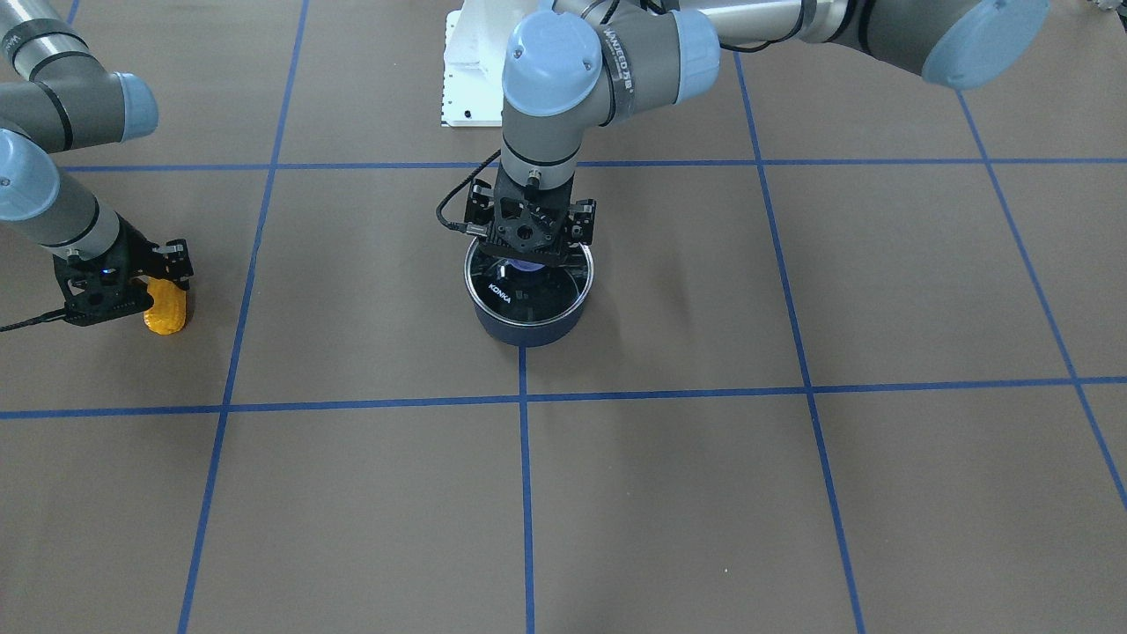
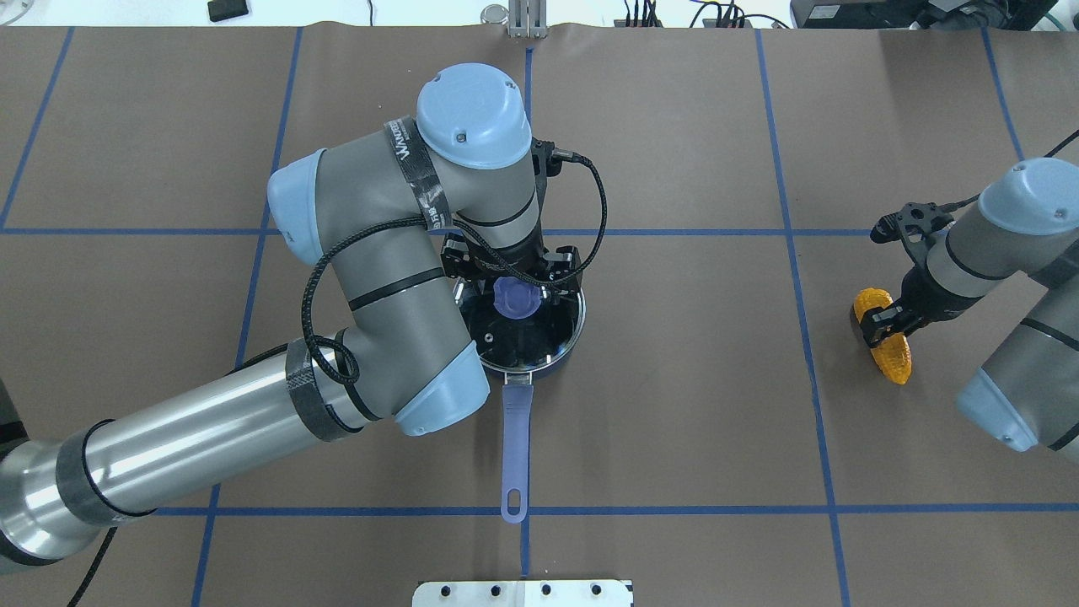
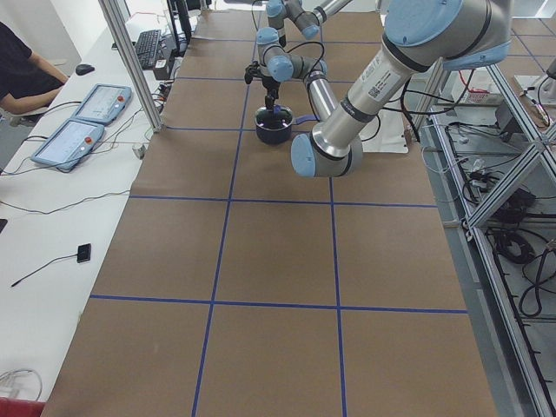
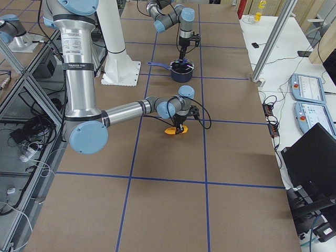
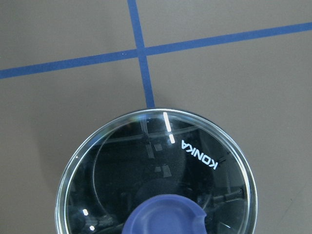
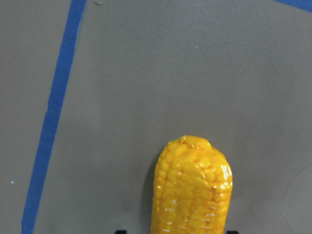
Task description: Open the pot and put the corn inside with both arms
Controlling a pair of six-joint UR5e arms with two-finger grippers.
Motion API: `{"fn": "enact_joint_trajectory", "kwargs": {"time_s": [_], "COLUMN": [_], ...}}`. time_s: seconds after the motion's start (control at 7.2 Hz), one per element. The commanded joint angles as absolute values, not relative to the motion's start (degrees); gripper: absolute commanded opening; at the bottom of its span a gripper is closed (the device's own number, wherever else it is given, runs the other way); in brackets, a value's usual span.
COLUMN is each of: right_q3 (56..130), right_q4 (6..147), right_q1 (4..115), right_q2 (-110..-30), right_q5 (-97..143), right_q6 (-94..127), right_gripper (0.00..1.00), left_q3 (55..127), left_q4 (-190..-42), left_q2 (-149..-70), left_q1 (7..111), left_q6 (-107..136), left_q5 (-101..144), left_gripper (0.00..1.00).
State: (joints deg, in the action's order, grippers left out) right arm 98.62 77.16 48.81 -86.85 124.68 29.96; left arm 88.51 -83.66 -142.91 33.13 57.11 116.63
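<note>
The dark navy pot (image 1: 528, 328) stands at the table's middle with its glass KONKA lid (image 5: 195, 156) seated on it. Its lavender handle (image 2: 516, 438) points toward the robot. My left gripper (image 2: 516, 287) hangs straight down over the lid, jaws open on either side of the blue knob (image 5: 163, 214). The yellow-orange corn (image 2: 893, 358) lies on the table far off on the robot's right. It also shows in the right wrist view (image 6: 192, 195). My right gripper (image 2: 881, 324) is lowered over the corn's middle, jaws open astride it.
Brown paper with blue tape lines (image 1: 524, 493) covers the table. The white base plate (image 1: 471, 79) sits at the robot's edge. Operator desks with pendants (image 3: 78, 122) lie beyond the far edge. A person (image 3: 22, 69) sits there.
</note>
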Motion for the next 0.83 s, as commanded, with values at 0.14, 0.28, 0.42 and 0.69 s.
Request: {"fn": "enact_joint_trajectory", "kwargs": {"time_s": [0.14,0.28,0.42,0.69], "right_q3": [98.6,98.5,98.4,98.4], "right_q4": [77.2,77.2,77.2,77.2], "right_q1": [48.8,48.8,48.7,48.7], "right_q2": [-86.9,-86.9,-86.9,-86.5], "right_q5": [124.5,124.5,124.5,124.5], "right_q6": [29.3,29.2,29.3,28.9], "right_gripper": [0.34,0.34,0.35,0.36], "left_q3": [88.3,88.2,88.1,87.7], "left_q4": [-83.8,-83.8,-83.8,-84.8], "left_q2": [-142.7,-142.6,-142.6,-142.6], "left_q1": [33.1,33.1,33.1,33.1], "left_q6": [56.6,56.6,56.6,56.8], "left_q5": [116.6,116.6,116.6,116.6], "left_gripper": [0.99,0.99,0.99,0.99]}}
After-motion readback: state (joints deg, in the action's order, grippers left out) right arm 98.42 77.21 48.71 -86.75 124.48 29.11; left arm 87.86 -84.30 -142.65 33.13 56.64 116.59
